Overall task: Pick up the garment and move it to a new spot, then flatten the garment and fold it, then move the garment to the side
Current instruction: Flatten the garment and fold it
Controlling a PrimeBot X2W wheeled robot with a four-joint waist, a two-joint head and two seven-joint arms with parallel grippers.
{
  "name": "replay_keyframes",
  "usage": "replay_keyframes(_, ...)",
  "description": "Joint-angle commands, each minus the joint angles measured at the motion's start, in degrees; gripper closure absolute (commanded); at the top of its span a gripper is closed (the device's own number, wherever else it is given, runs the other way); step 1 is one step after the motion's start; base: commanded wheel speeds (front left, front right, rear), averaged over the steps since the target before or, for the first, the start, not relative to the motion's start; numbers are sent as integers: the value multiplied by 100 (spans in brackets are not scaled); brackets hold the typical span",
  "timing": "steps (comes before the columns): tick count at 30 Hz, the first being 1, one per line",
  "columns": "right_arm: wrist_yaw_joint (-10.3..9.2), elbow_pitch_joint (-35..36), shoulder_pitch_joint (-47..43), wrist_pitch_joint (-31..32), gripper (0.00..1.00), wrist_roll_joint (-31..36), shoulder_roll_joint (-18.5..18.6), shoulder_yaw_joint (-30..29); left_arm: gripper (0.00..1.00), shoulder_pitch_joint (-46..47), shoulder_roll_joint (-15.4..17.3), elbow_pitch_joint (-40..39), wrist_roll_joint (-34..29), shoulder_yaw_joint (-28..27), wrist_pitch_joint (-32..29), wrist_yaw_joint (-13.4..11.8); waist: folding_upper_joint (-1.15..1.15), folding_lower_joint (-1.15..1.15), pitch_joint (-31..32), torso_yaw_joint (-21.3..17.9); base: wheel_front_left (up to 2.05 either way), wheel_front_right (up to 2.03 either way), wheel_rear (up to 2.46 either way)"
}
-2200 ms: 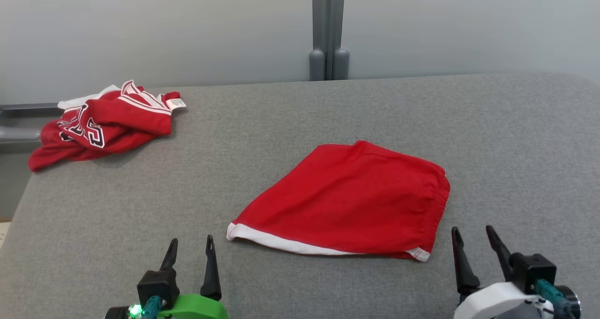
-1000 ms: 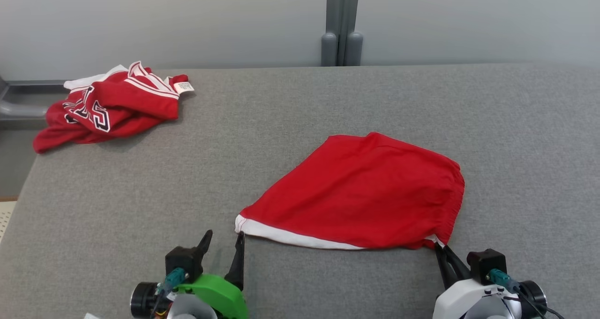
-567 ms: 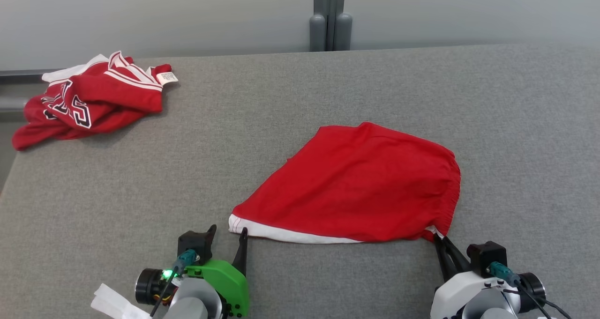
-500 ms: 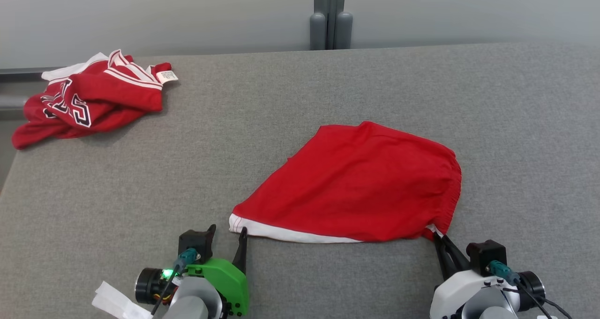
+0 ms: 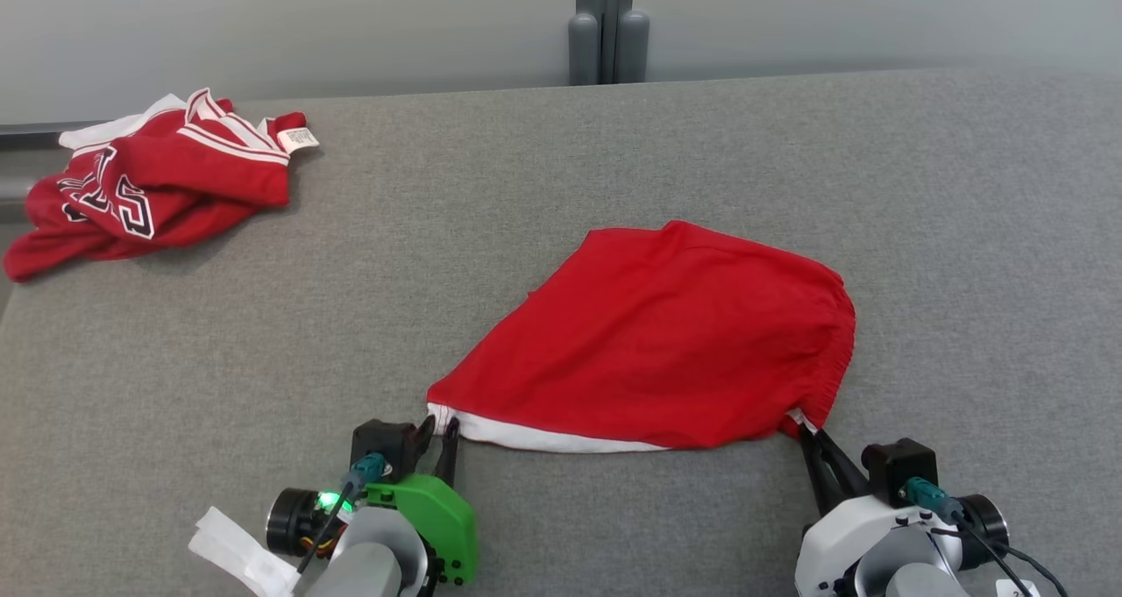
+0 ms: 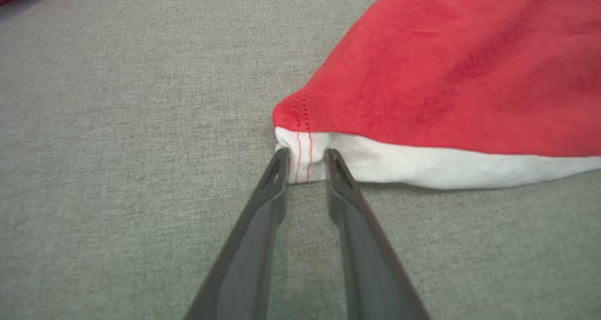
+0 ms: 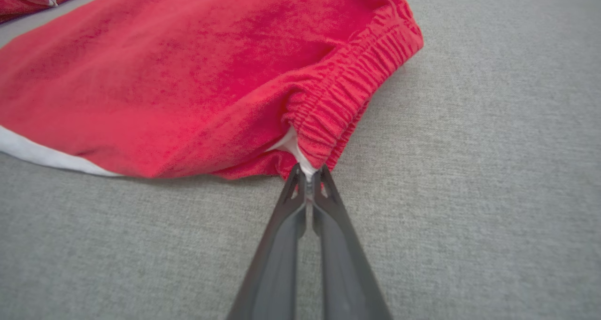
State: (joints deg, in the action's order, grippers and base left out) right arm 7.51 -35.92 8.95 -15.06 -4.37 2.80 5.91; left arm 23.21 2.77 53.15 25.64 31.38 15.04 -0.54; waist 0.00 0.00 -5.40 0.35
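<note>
While the right pincer (image 5: pixel 805 432) clamps the garment (image 5: pixel 666 343), left pincer (image 6: pixel 303 158) straddles its hem (image 6: pixel 422 165), grip unclear.

Item: red garment (image 6: pixel 446 75) with white hem (image 6: pixel 422 165), lying ahead and right of the fingers (image 6: pixel 263 216). Left gripper (image 6: pixel 304 158): jaws narrowly apart, flanking the stitched hem corner; firmness of grip undetermined. Ground: grey woven surface (image 6: pixel 117 146), beneath and left of the fingers
</note>
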Motion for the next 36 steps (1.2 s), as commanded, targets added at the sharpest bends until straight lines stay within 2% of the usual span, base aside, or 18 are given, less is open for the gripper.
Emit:
replay_keyframes(1,-4,5,66,-17,100,-31,17,-21,82,124,22,-12,55,10,18,-48,0,0,3,-27,0,0,0)
replay_keyframes(2,-4,25,59,-18,100,-30,17,-36,100,122,22,-49,55,14,18,-61,0,0,10,-42,0,0,0)
replay_keyframes(8,-4,308,-47,-18,100,-135,18,-97,100,-184,33,-431,-111,-194,11,-156,0,0,161,-75,0,0,0)
replay_keyframes(14,-4,1134,-223,-18,100,-328,18,-268,100,-626,175,-1422,-374,-662,11,-171,0,0,494,-83,0,0,0)
replay_keyframes(21,-4,2596,-469,-17,100,-37,15,-423,100,-1078,303,-3248,-686,-1180,9,-64,0,0,864,-125,0,0,0)
replay_keyframes(24,-4,3286,-632,0,100,-114,14,-414,100,-1157,333,-4107,-788,-1248,10,-58,0,0,1029,-143,0,0,0)
replay_keyframes(30,-4,5041,-893,471,100,46,15,-311,100,-1286,575,-5984,-1033,-1319,-102,-179,0,0,1218,-280,0,0,0)
replay_keyframes(36,-4,6536,-1005,1033,100,162,97,-189,100,-1138,956,-7649,-1284,-1438,-684,-303,0,0,1218,-429,0,0,0)
